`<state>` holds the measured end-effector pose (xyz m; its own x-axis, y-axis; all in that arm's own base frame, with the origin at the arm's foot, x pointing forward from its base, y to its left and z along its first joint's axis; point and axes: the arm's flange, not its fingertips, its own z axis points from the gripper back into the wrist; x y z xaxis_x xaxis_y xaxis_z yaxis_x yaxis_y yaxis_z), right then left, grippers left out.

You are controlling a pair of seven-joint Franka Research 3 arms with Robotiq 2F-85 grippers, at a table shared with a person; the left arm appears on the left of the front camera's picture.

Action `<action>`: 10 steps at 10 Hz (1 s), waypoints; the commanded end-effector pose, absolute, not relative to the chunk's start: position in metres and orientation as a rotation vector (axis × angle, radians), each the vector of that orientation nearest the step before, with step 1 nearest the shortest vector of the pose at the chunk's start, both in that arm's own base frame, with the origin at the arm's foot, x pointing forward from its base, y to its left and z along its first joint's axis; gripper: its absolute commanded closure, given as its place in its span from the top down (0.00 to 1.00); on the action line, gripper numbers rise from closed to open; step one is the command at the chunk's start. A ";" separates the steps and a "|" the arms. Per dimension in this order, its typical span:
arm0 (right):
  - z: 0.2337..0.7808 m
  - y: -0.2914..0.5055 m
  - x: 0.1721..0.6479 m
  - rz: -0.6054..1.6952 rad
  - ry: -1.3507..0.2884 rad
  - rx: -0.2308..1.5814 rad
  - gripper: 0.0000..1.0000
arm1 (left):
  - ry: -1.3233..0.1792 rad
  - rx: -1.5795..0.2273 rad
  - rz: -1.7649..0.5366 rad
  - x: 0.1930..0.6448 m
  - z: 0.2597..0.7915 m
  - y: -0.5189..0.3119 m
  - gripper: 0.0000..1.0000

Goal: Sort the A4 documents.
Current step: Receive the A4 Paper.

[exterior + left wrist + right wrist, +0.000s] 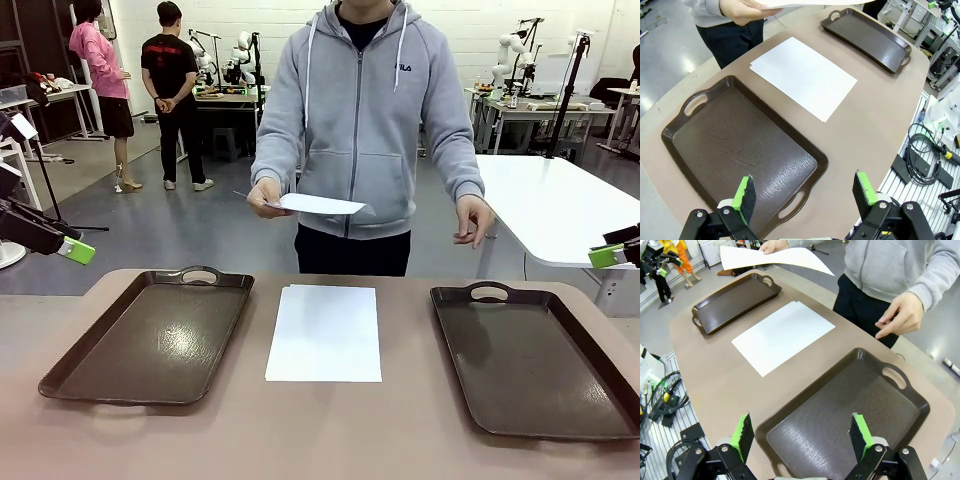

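A stack of plain white A4 sheets (325,333) lies flat on the table between two dark brown trays, also seen from the left wrist (802,76) and the right wrist (782,334). The person at the far side holds one more white sheet (320,204) in one hand above the table (775,258); the other hand (474,220) hangs free. My left gripper (805,192) hovers open above the left tray (740,150), nothing between its fingers. My right gripper (802,435) hovers open above the right tray (840,415). In the front view the left gripper (72,248) and the right gripper (610,256) sit at the picture's edges.
The left tray (150,335) and the right tray (535,360) both hold nothing. Bare tan tabletop (320,430) runs along the near edge. Cables and equipment (925,160) lie beside the table. A white table (555,205) stands behind at the right.
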<state>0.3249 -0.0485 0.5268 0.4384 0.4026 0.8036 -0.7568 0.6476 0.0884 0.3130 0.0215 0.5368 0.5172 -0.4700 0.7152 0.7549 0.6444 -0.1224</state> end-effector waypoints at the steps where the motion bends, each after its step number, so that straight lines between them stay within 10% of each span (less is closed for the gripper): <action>1: 0.525 -0.050 0.327 0.768 -0.845 0.496 1.00 | -0.713 -0.465 -0.786 0.314 0.536 0.023 1.00; 10: 0.525 -0.050 0.327 0.768 -0.845 0.496 1.00 | -0.713 -0.465 -0.786 0.314 0.536 0.023 1.00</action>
<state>0.3249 -0.0485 0.5268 0.4384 0.4027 0.8036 -0.7568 0.6476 0.0883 0.3130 0.0215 0.5368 0.5172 -0.4701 0.7153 0.7549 0.6443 -0.1224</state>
